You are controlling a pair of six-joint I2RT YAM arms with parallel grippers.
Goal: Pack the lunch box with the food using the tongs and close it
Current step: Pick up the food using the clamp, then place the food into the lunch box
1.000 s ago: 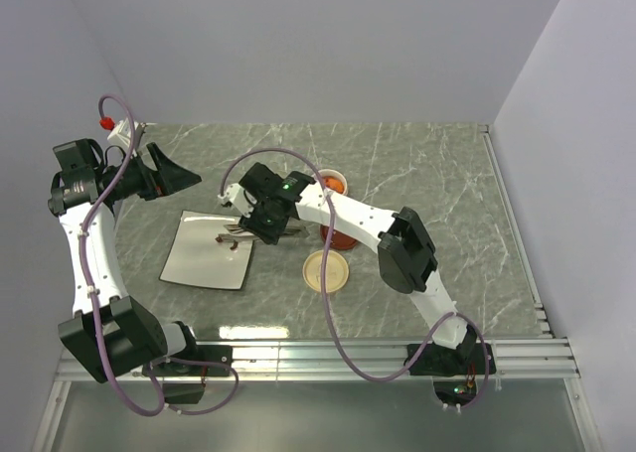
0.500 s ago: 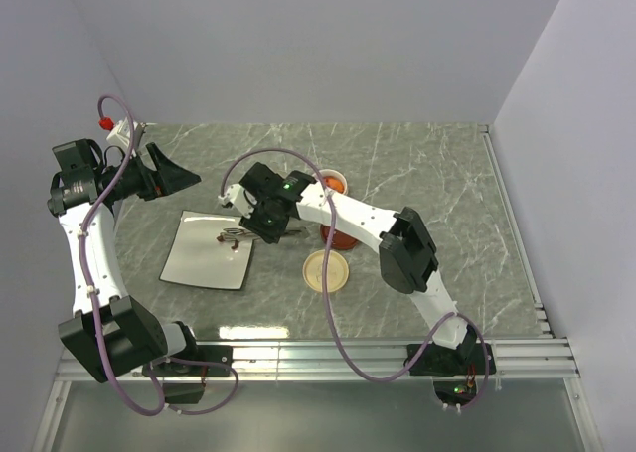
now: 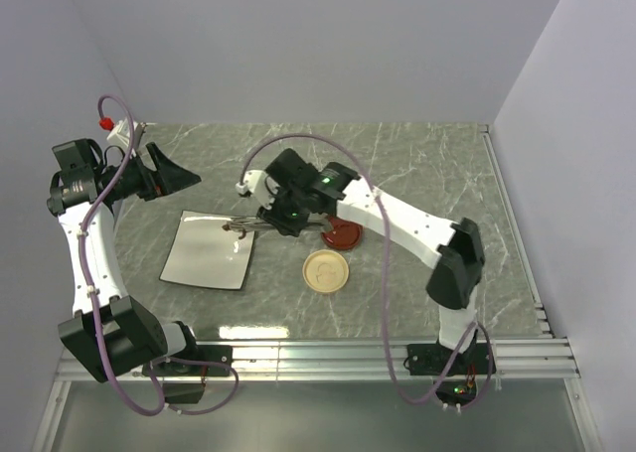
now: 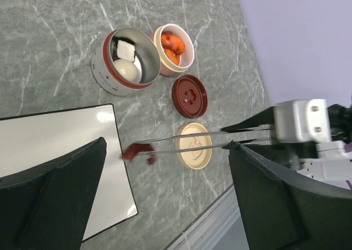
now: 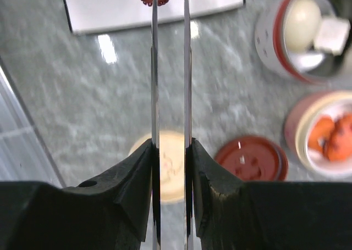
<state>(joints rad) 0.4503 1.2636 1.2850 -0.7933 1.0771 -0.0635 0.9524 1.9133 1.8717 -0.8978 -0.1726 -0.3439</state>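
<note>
Tongs (image 5: 154,68) clamped in the right gripper (image 5: 169,145), fingers pressed against both slim arms. Nipped between the tong tips, a dark red food piece (image 4: 137,151), over the right edge of the white plate (image 3: 204,253), seemingly clear of its surface, though hard to judge. Beyond the plate's far left corner, the left gripper (image 3: 177,179), spread wide, holding nothing. Close by the plate's far right corner, a metal tin (image 4: 102,68) with the white egg-like ball (image 4: 125,71) and a white cube (image 4: 125,49). Touching the tin, a pink cup (image 4: 163,68) of orange fried bits (image 4: 171,44). Farther from the plate than the tin, red lid (image 4: 190,96) and cream lid (image 4: 193,154), lying flat.
</note>
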